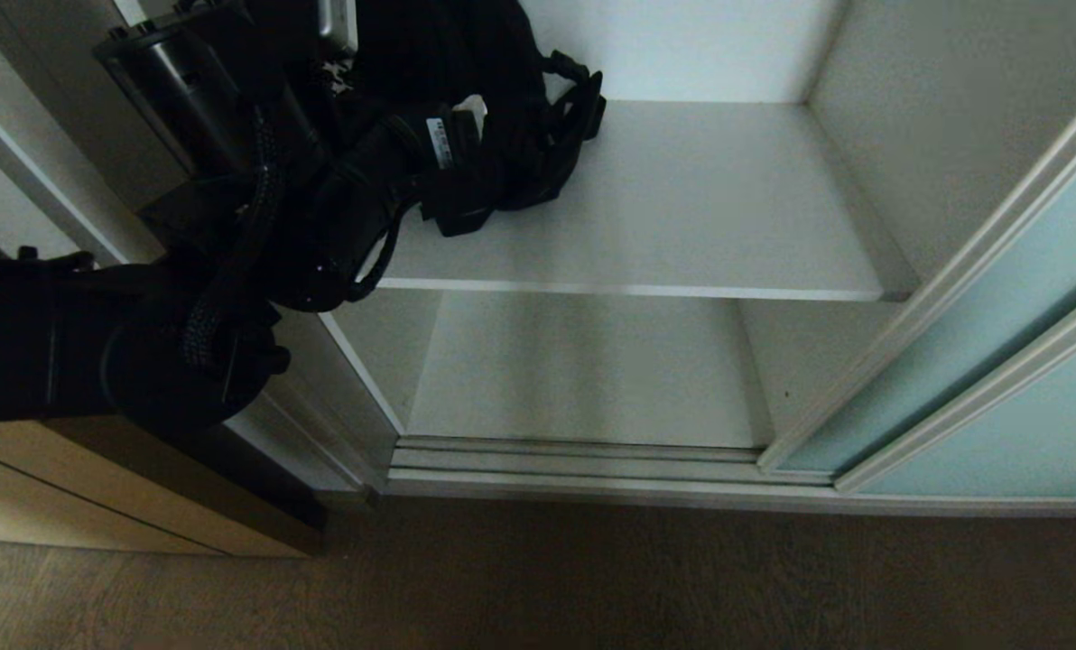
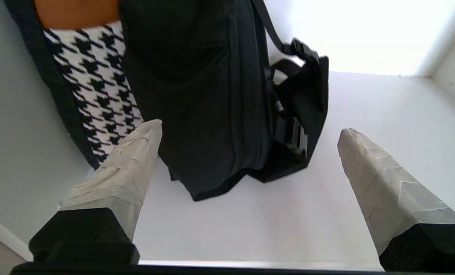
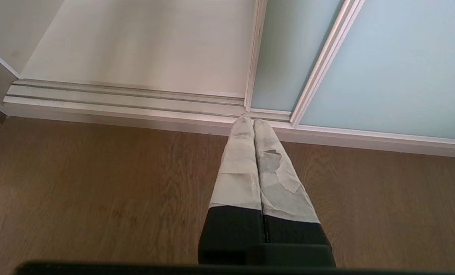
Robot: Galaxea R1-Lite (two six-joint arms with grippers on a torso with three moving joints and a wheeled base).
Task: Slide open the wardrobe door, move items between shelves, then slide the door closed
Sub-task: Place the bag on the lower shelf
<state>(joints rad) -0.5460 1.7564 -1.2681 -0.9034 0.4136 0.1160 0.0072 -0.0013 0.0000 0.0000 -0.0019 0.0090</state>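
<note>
Nearest, at 6 o'clock in the head view: brown wood-grain floor (image 1: 592, 578), with a light tan wooden cabinet front (image 1: 96, 506) at 8 o'clock. Just beyond, along the wardrobe's foot: ribbed silver floor track (image 1: 574, 460). Hanging low over floor and track in the right wrist view: right claw (image 3: 250, 124), taped fingers (image 3: 239, 168) pressed together, nothing between them, tips pointing toward the foot of the door frame. At 3 to 4 o'clock in the head view: sliding wardrobe door (image 1: 998, 298), frosted pale aqua glass in a slim silver frame, pushed aside so that the compartment stands uncovered. Behind the track: lower shelf (image 1: 583, 370), pale grey. Above and farther in: upper shelf (image 1: 682, 208), thin white front edge running across the middle. At 9 to 11 o'clock: black left arm (image 1: 141, 343) reaching up and in toward the upper shelf. In the left wrist view: left claw (image 2: 250, 131) with taped fingers (image 2: 132, 160) spread wide apart, holding nothing, just short of the items. Beyond those fingertips, on the upper shelf's left end near the grey side wall: black-and-white houndstooth piece (image 2: 97, 88), a black bag (image 2: 204, 95) beside it and partly over it, and buckled black straps (image 2: 296, 114) on the bag's far side. Farthest back, at 12 o'clock: white back wall (image 1: 682, 45).
</note>
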